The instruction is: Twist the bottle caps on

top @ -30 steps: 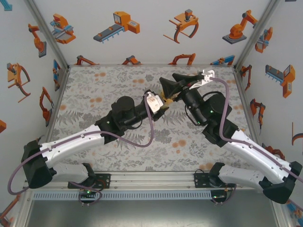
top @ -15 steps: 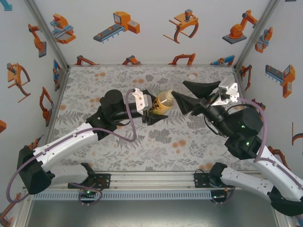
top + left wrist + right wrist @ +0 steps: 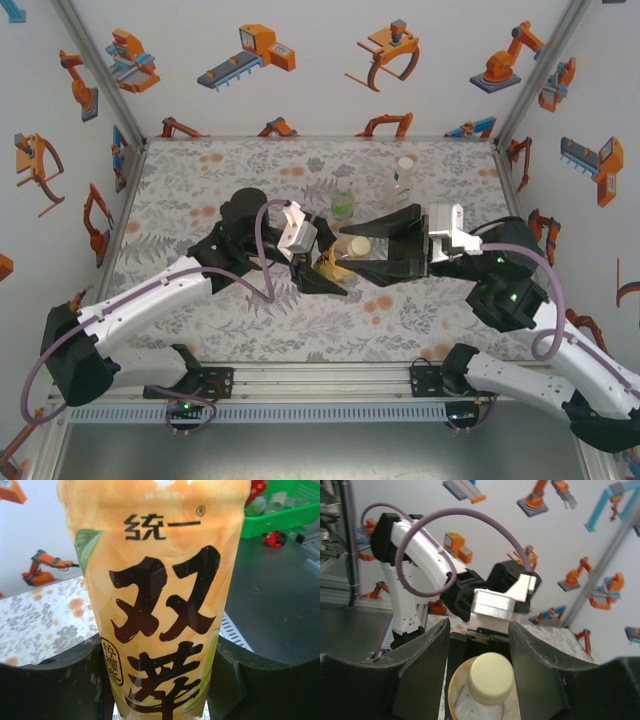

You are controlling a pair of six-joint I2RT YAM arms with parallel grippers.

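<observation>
The right gripper (image 3: 368, 254) has swung in from the right and now straddles the small round yellowish plastic cap (image 3: 491, 676).
The left gripper (image 3: 322, 270) is clamped on the amber-yellow plastic bottle with a pale printed label (image 3: 160, 605), held over the middle of the floral counter (image 3: 180, 190), long axis tilted neck-first toward the right gripper. The cap sits on the bottle's mouth, directly ahead of that gripper, whose jaws stand narrowly apart, a gap either side, not yet gripping.
</observation>
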